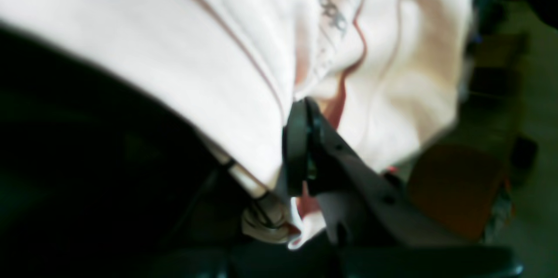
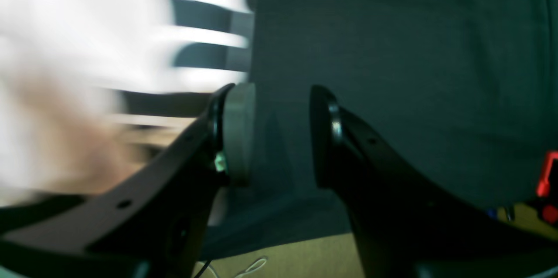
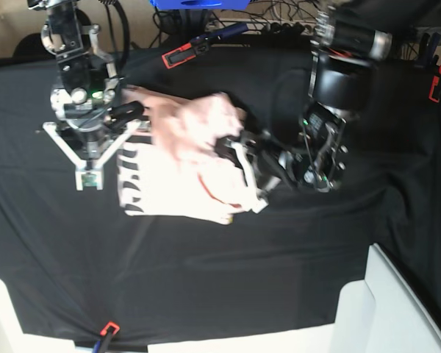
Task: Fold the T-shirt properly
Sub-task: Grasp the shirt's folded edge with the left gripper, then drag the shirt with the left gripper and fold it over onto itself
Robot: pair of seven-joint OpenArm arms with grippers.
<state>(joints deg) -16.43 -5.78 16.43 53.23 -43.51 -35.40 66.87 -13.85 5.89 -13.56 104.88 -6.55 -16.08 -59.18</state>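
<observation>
The pale pink T-shirt lies bunched and motion-blurred on the black table cloth, between the two arms. My left gripper is shut on a fold of it at its right edge. Up close, its fingers pinch the pink fabric, and black lettering shows on the T-shirt above. At the shirt's upper left corner my right gripper stands open. Nothing lies between its fingers; only dark cloth shows through the gap, and the T-shirt is a blur at the left.
Red clamps hold the cloth at the back, the front edge and far right. A white box stands at the front right corner, another white edge at the front left. Cables crowd the back.
</observation>
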